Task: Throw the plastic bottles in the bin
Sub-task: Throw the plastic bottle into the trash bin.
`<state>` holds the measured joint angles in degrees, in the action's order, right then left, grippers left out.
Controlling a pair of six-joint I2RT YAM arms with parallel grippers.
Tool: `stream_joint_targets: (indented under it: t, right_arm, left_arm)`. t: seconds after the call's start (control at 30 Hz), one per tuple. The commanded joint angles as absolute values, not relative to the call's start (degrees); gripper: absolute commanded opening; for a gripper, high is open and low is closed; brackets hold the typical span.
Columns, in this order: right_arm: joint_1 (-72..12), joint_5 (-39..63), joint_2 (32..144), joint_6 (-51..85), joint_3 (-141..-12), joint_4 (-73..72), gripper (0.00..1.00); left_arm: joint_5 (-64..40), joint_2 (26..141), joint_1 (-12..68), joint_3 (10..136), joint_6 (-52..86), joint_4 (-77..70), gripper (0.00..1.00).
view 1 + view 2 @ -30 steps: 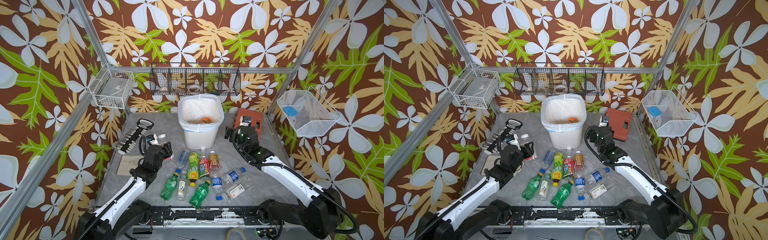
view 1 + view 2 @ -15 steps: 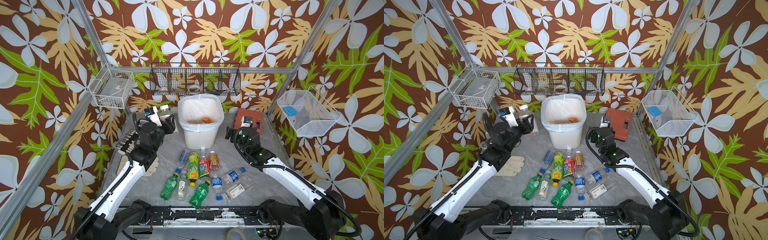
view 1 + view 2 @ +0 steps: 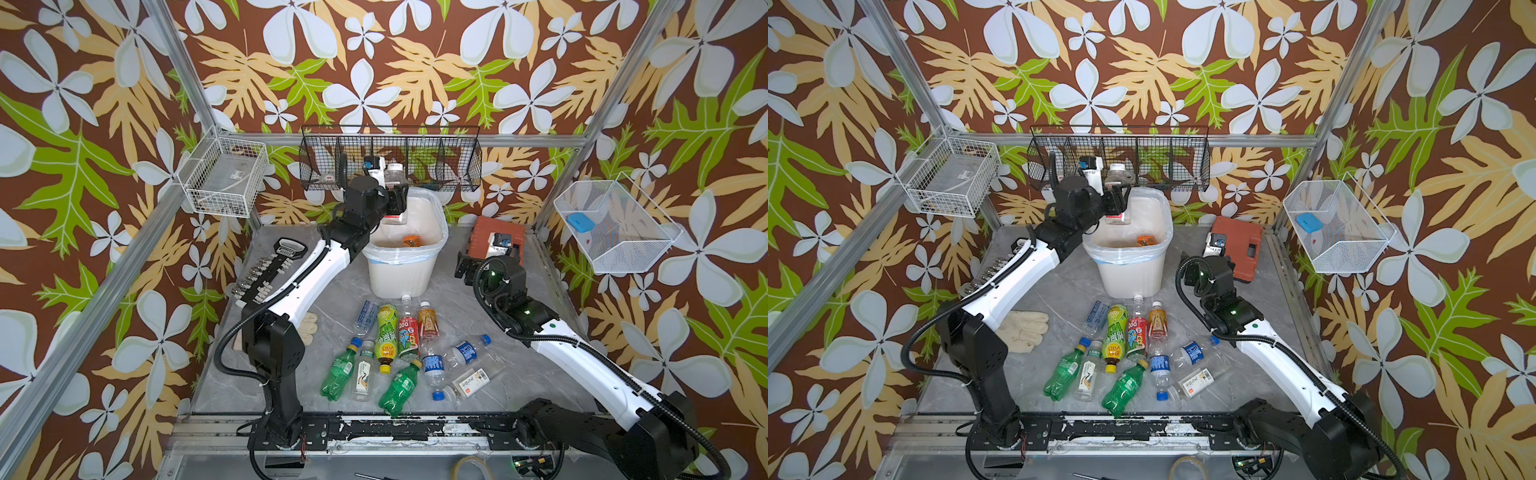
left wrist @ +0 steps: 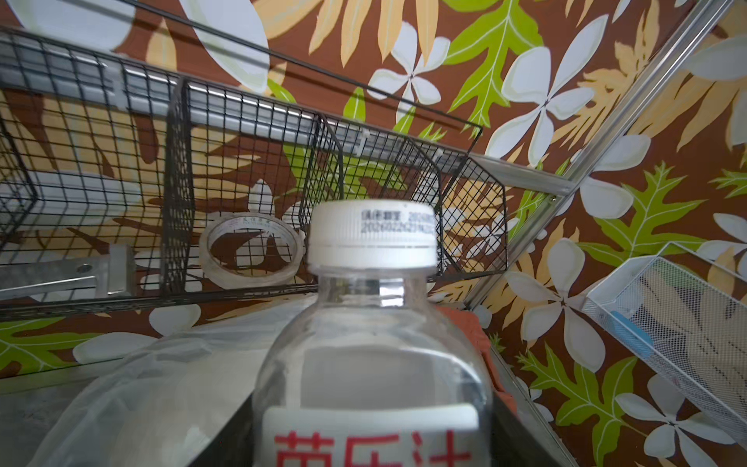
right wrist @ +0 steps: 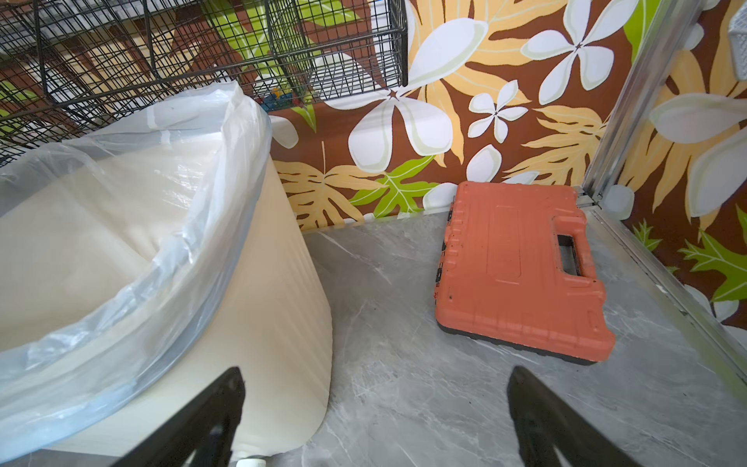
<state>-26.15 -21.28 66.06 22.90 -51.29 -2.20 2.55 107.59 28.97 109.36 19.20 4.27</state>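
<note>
A clear white-capped bottle point(image 4: 372, 343) with a red-lettered label hangs cap-up over the open mouth of the bin point(image 3: 403, 276), pinched in the left tool point(image 3: 392, 204). An orange-labelled bottle point(image 3: 411, 240) lies inside the bin. Other plastic bottles point(image 3: 408, 334) lie clustered on the grey tabletop point(image 3: 519, 374) in front of it. The right tool point(image 5: 376, 420), spread wide and empty, hovers beside the bin near an orange tool case point(image 5: 517, 267).

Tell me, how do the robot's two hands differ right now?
The left hand hangs high over the bin; the right hand sits low beside it. The left hand grips a clear white-capped bottle; the right hand is open and empty. Both have black fingers.
</note>
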Motion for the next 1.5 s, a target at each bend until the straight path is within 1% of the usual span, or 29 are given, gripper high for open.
stream_joint_targets:
  t: [0.0, 0.3, 0.4, 0.43, 0.53, 0.6, 0.8, 0.97, 1.17, 1.23, 1.33, 1.47]
  right_arm:
    - [-26.08, -22.48, 65.40, 22.41, -50.81, -2.11, 1.00]
    - [-25.99, -22.15, 65.56, 22.30, -50.90, -2.20, 1.00]
    - [-25.94, -22.06, 65.57, 22.41, -50.89, -2.19, 1.00]
    - [-25.93, -22.04, 65.52, 22.45, -50.85, -2.15, 1.00]
    - [-25.99, -22.05, 65.48, 22.50, -50.72, -2.11, 1.00]
    - [-25.93, -22.04, 65.40, 22.59, -50.71, -1.96, 1.00]
    - [-25.97, -21.89, 65.65, 22.85, -50.80, -1.94, 1.00]
    - [-25.93, -21.24, 66.57, 23.11, -51.13, -1.90, 1.00]
    - [-25.93, -19.71, 67.81, 24.40, -50.98, -1.76, 1.00]
    - [-25.93, -19.05, 68.23, 25.01, -50.92, -1.69, 0.99]
    - [-25.93, -18.12, 68.77, 26.04, -50.80, -1.76, 1.00]
    - [-25.94, -16.71, 69.64, 26.85, -50.98, -1.46, 1.00]
  left_arm:
    - [2.52, 110.08, 29.25, 112.65, 18.13, 8.50, 0.59]
    - [3.21, 110.45, 29.23, 111.33, 18.72, 8.44, 0.59]
    - [3.67, 110.13, 29.20, 110.58, 18.55, 8.69, 0.63]
    - [3.48, 109.97, 29.24, 110.44, 18.53, 8.62, 0.67]
    - [3.12, 109.42, 29.22, 110.09, 18.72, 8.63, 0.90]
    - [2.93, 108.55, 29.20, 109.71, 18.78, 8.04, 1.00]
    - [1.09, 101.69, 29.19, 104.43, 18.90, 1.64, 1.00]
    - [2.52, 90.07, 29.18, 90.81, 17.30, -8.31, 1.00]
    - [11.27, 70.88, 29.18, 62.67, 17.89, -20.30, 1.00]
    - [14.25, 64.89, 29.11, 53.07, 19.25, -21.27, 1.00]
    - [18.54, 59.38, 29.01, 41.47, 22.56, -19.28, 1.00]
    - [20.06, 54.96, 28.92, 32.99, 28.05, -15.34, 1.00]
